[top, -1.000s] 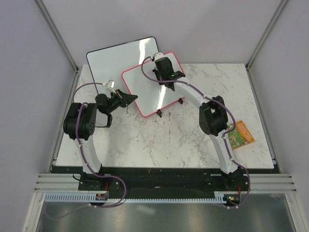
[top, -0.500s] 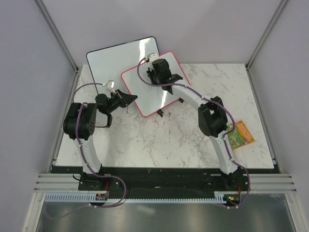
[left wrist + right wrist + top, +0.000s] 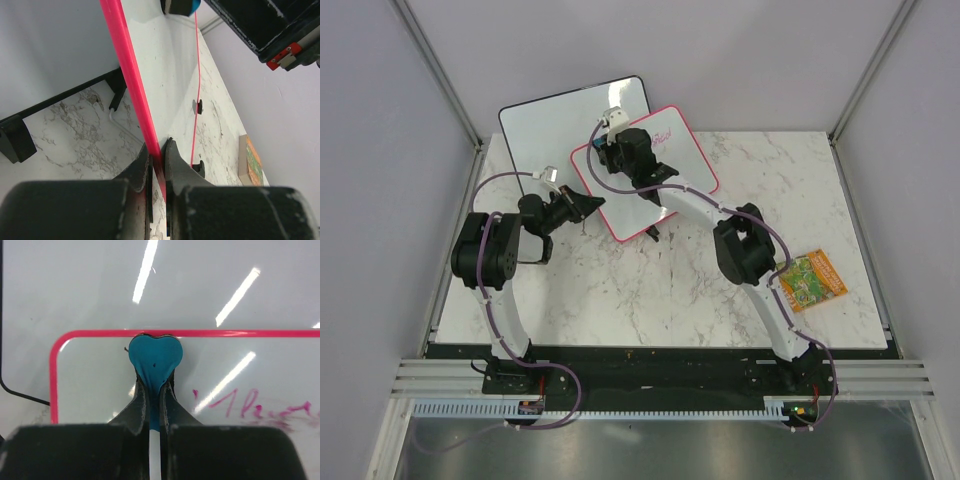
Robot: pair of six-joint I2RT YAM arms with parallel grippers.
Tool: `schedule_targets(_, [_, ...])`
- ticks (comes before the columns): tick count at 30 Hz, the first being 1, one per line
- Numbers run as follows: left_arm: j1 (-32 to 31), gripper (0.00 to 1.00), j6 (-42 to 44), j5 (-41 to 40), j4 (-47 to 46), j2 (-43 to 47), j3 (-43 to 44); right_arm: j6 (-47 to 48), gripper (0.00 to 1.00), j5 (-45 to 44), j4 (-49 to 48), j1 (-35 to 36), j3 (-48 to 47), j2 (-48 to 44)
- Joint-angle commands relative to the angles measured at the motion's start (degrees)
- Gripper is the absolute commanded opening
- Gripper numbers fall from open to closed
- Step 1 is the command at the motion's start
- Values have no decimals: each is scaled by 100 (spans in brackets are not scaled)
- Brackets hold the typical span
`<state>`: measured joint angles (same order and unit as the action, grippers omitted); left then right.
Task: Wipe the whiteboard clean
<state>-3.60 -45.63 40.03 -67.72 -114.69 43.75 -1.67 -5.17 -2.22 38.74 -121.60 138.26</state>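
Some purple handwriting (image 3: pixel 250 407) was left on the pink-framed whiteboard (image 3: pixel 682 160), so I'd say the wipe wasn't finished. The board sat at the table's back middle, overlapping the larger black-framed whiteboard (image 3: pixel 560 120). The left gripper (image 3: pixel 157 150) was clamped on its pink edge. The right gripper (image 3: pixel 155 390) was pinched on a teal heart-shaped eraser (image 3: pixel 155 356) at the board's corner, near the writing.
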Motion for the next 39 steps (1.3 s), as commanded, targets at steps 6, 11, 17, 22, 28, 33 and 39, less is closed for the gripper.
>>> schedule_targets(6, [-370, 2, 1328, 462, -303, 211, 55, -123, 0, -650, -183, 266, -48, 562])
schedule_targets(11, [-370, 2, 1337, 462, -312, 228, 46, -280, 0, -1433, 107, -59, 144, 510])
schedule_targets(17, [-370, 2, 1346, 453, -312, 219, 37, -835, 0, -1443, 502, -806, 251, 430])
schedule_targets(22, [-361, 2, 1372, 453, -277, 228, 37, -782, 0, -1566, 713, -1263, 155, 570])
schedule_targets(28, [-379, 2, 1390, 435, -250, 246, 38, -826, 0, -1304, 907, -1607, 285, 580])
schedule_targets(33, [-414, 2, 1425, 453, -198, 237, 73, -475, 0, -38, 284, -1396, 813, 299])
schedule_targets(39, [-449, 2, 1469, 453, -180, 255, 73, 70, 0, 402, 257, -387, 787, 176])
